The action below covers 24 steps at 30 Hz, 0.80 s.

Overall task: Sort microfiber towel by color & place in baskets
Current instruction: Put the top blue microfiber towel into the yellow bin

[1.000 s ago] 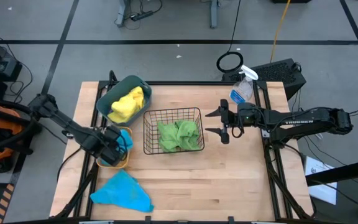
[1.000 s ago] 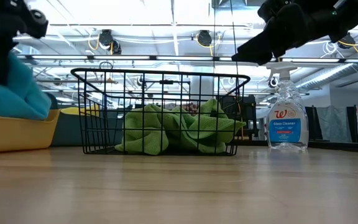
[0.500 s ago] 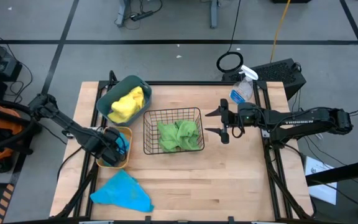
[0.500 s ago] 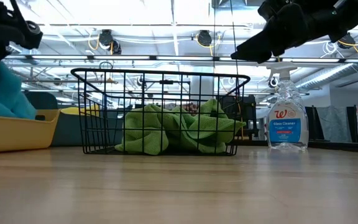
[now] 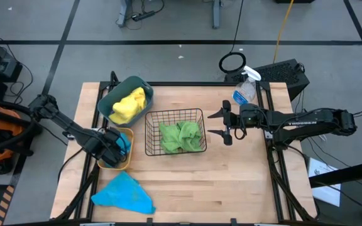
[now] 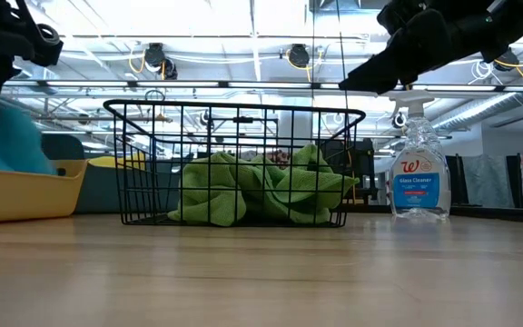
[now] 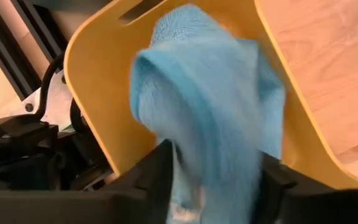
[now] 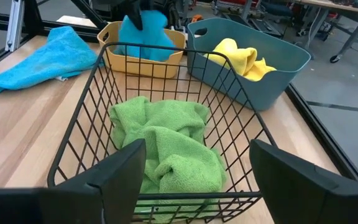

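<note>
Over the yellow bin [image 5: 119, 158], left gripper [image 5: 115, 146] releasing blue towel [image 7: 210, 124]

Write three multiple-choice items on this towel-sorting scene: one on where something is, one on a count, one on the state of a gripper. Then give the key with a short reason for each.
1. Where is the yellow towel?
A. In the teal tub
B. In the black wire basket
C. Loose on the table

2. How many blue towels are in view?
A. One
B. Two
C. Three

3. What is the left gripper doing?
A. Hanging open beside the spray bottle
B. Opening to release a blue towel over the yellow-orange bin
C. Shut on the green towel

Key:
1 A: the high view shows the yellow cloth inside the teal tub.
2 B: one is being let go into the bin, and the other blue towel lies loose near the table's front edge.
3 B: the left wrist view shows blue cloth loose between its parting fingers, the bin behind it. The right gripper is open beside the wire basket.
</note>
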Motion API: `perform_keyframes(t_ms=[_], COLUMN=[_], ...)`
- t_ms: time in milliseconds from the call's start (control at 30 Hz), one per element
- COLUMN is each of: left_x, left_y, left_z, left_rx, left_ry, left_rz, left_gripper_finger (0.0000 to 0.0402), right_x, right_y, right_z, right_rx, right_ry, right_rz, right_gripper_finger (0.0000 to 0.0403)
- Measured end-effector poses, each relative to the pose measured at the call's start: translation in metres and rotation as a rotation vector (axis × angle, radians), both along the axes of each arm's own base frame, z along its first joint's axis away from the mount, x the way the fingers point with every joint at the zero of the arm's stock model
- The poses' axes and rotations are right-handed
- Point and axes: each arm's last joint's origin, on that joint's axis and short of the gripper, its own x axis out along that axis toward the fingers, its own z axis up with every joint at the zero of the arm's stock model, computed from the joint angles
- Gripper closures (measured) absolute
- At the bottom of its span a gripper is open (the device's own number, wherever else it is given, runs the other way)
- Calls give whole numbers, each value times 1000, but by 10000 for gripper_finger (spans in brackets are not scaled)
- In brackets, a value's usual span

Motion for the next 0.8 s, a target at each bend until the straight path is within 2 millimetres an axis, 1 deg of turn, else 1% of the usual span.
perform_keyframes(t_ms=[100,167,300,400,467,567,733,800], left_x=[0,1,6,7,6,4,4,3], left_y=[0,-1,-4,-7,-8,-9,-9,-8], left_z=[7,15,35,43,42,32,4,-9], left_rx=[-12,-22,-55,-77,-78,-98,-102,-99], left_ry=[8,-4,-51,-77,-66,-15,-4,-9], left_rz=[-18,-33,-68,-81,-94,-91,-87,-77], left_gripper_finger=[211,198,193,199,218,269,376,393], right_x=[0,0,0,-1,-1,-1,-1,-1], right_y=[0,0,0,0,0,0,0,0], right_z=[0,0,0,-2,-2,-2,-3,-3], right_rx=[-7,-7,4,12,13,13,4,3], right_ry=[-1,-1,3,19,25,26,27,28], right_rz=[5,5,2,-1,-1,0,3,3], right_gripper_finger=[124,124,124,124,124,124,124,124])
